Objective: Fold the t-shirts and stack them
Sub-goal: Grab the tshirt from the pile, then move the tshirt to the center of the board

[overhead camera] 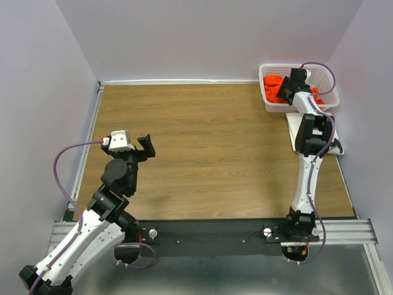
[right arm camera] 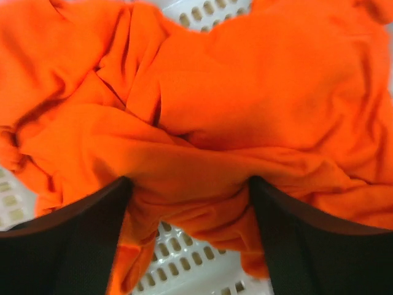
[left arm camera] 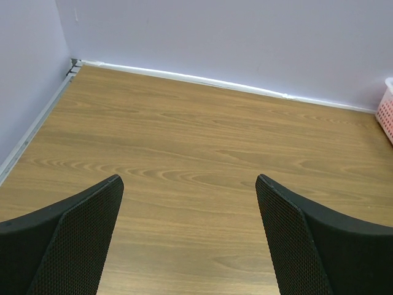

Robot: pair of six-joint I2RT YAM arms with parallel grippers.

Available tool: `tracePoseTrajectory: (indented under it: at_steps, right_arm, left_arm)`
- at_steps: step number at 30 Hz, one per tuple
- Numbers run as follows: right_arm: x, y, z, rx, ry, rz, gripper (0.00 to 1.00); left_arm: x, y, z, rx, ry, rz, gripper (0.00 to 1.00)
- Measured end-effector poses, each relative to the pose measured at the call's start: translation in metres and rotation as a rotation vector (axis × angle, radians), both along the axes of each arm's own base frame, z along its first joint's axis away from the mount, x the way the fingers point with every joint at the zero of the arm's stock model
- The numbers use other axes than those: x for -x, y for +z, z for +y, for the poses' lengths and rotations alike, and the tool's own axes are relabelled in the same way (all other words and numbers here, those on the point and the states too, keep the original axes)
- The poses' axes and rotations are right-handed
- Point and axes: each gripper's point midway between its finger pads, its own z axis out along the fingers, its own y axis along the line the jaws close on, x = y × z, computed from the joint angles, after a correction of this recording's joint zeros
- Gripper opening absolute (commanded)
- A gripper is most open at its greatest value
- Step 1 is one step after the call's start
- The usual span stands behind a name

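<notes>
Crumpled orange-red t-shirts (overhead camera: 274, 86) lie in the white mesh basket (overhead camera: 268, 69) at the far right corner. My right gripper (overhead camera: 287, 92) reaches down into the basket. In the right wrist view its jaws stand open, one on each side of a fold of the t-shirts (right arm camera: 202, 166), with cloth bunched between them (right arm camera: 190, 203). My left gripper (overhead camera: 146, 146) hovers open and empty over the bare wooden table (overhead camera: 202, 153) at the left; in its wrist view (left arm camera: 189, 233) only wood lies between the fingers.
A folded white t-shirt (overhead camera: 293, 132) lies on the table just in front of the basket, partly under my right arm. Walls close off the table on the left, back and right. The basket's edge (left arm camera: 387, 107) shows at the far right of the left wrist view.
</notes>
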Motion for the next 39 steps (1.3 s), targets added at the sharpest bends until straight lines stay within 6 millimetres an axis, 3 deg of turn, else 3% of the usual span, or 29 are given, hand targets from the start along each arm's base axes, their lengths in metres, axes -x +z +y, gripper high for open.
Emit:
tracePoseTrajectory:
  at_steps: [1, 4, 5, 6, 12, 14, 16, 18, 20, 23, 26, 29, 30, 32, 34, 37, 39]
  right_arm:
    - [-0.002, -0.007, 0.001, -0.004, 0.008, 0.008, 0.69]
    - [-0.007, -0.018, 0.004, -0.007, 0.041, 0.019, 0.35]
    - [-0.008, -0.016, 0.003, -0.009, 0.049, 0.013, 0.10]
    - [-0.009, -0.014, 0.004, -0.013, 0.056, 0.009, 0.01]
    - [-0.012, 0.002, 0.008, -0.005, 0.111, -0.007, 0.00]
    - [-0.010, 0.018, 0.010, 0.003, 0.132, -0.015, 0.00]
    - [-0.009, 0.047, 0.011, 0.015, 0.154, -0.048, 0.00]
    - [-0.005, 0.095, 0.017, 0.029, 0.189, -0.112, 0.00]
    - [0.004, 0.158, 0.025, 0.044, 0.230, -0.205, 0.00]
    - [0.031, 0.270, 0.047, 0.064, 0.316, -0.396, 0.00]
    - [0.080, 0.380, 0.081, 0.081, 0.433, -0.609, 0.01]
    - [0.132, 0.449, 0.122, 0.080, 0.569, -0.764, 0.00]
    - [0.146, 0.461, 0.132, 0.075, 0.606, -0.791, 0.00]
    - [0.170, 0.474, 0.161, 0.044, 0.707, -0.829, 0.00]
    - [0.185, 0.472, 0.191, -0.006, 0.798, -0.832, 0.00]
    - [0.191, 0.439, 0.236, -0.120, 0.928, -0.759, 0.01]
    - [0.190, 0.407, 0.266, -0.192, 0.990, -0.681, 0.00]
  left_arm:
    - [0.000, 0.000, -0.001, -0.001, -0.003, 0.001, 0.96]
    - [-0.002, -0.002, -0.004, -0.006, -0.016, 0.007, 0.97]
    - [-0.002, -0.003, -0.005, -0.007, -0.019, 0.009, 0.97]
    - [-0.002, -0.003, -0.005, -0.009, -0.022, 0.011, 0.97]
    - [-0.004, -0.006, -0.007, -0.016, -0.027, 0.021, 0.99]
    - [-0.004, -0.006, -0.008, -0.017, -0.029, 0.020, 0.99]
    - [-0.004, -0.005, -0.008, -0.018, -0.030, 0.019, 0.99]
    - [-0.004, -0.005, -0.008, -0.017, -0.030, 0.016, 0.99]
    - [-0.004, -0.004, -0.008, -0.015, -0.030, 0.012, 0.99]
    - [-0.004, -0.002, -0.008, -0.011, -0.030, 0.007, 0.99]
    - [-0.004, 0.000, -0.007, -0.006, -0.030, -0.001, 0.99]
    - [-0.001, 0.004, -0.006, 0.004, -0.030, -0.017, 0.99]
    - [-0.001, 0.006, -0.005, 0.008, -0.030, -0.022, 0.99]
    - [0.001, 0.010, -0.004, 0.014, -0.029, -0.036, 0.99]
    - [0.002, 0.012, -0.004, 0.018, -0.030, -0.045, 0.99]
    - [0.002, 0.014, -0.004, 0.020, -0.029, -0.051, 0.99]
    - [0.002, 0.014, -0.004, 0.018, -0.031, -0.052, 0.99]
